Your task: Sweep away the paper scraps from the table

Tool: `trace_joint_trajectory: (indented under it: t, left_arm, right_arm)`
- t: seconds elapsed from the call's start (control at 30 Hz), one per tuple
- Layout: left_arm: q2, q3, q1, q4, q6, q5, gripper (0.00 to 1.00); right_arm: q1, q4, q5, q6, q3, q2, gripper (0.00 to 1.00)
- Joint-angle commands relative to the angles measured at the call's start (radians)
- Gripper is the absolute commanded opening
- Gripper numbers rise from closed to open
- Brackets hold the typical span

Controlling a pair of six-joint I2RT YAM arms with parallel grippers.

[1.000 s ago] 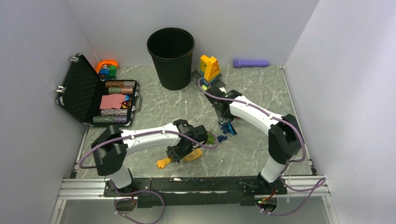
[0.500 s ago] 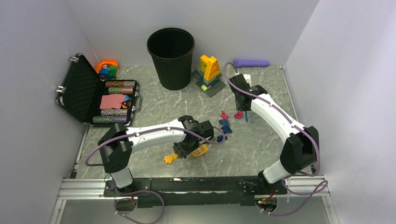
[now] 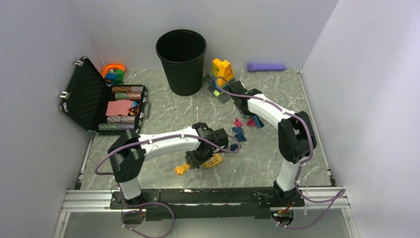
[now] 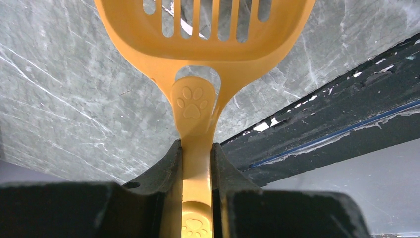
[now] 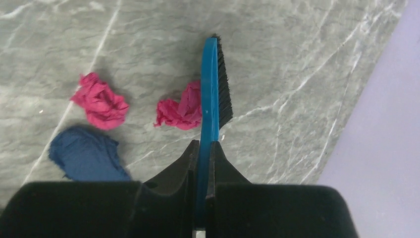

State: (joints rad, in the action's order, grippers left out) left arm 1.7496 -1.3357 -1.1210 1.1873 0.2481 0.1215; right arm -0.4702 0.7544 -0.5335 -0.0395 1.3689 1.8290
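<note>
Several paper scraps lie mid-table: two pink wads [image 3: 238, 122] [image 3: 251, 121] and dark blue wads [image 3: 240, 134] on the grey marble table [image 3: 163, 114]. My right gripper [image 3: 247, 111] is shut on a blue hand brush [image 3: 258, 122]. In the right wrist view the gripper [image 5: 203, 146] holds the brush [image 5: 210, 99] upright, with bristles facing right and its back against one pink wad [image 5: 178, 111]. Another pink wad [image 5: 100, 105] and a blue wad [image 5: 86, 153] lie to the left. My left gripper [image 3: 202, 157] [image 4: 196, 148] is shut on the handle of an orange slotted scoop [image 3: 213, 159] [image 4: 203, 44] just in front of the blue wads.
A black bin [image 3: 181, 59] stands at the back centre, with stacked toy bricks [image 3: 221, 74] and a purple cylinder [image 3: 266, 66] to its right. An open black case [image 3: 99, 104] with chips sits at the left. Pale walls enclose the table. A black rail [image 4: 322, 134] runs along the front edge.
My right arm shifted a short way back by the scraps, so the brush now stands at the right pink wad. The scoop shifted slightly right.
</note>
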Motion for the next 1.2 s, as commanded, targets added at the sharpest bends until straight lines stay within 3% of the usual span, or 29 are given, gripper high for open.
trace_joint_trajectory:
  t: [0.0,0.2,0.5,1.17]
  left_arm:
    - [0.013,-0.044,-0.004,0.016,-0.018,-0.030,0.00]
    - [0.027,-0.070,0.016,0.021,-0.013,-0.051,0.00]
    - [0.041,-0.090,0.066,0.010,-0.031,-0.079,0.00]
    - [0.068,-0.074,0.101,-0.080,-0.068,-0.056,0.00]
  right_arm:
    - [-0.032,0.008,0.182,0.080,0.024,-0.026,0.00]
    - [-0.114,-0.004,0.384,0.062,-0.059,-0.113,0.00]
    - [-0.212,0.054,0.480,-0.042,-0.132,-0.212,0.00]
    - [-0.255,-0.108,0.938,-0.092,-0.213,-0.359,0.00]
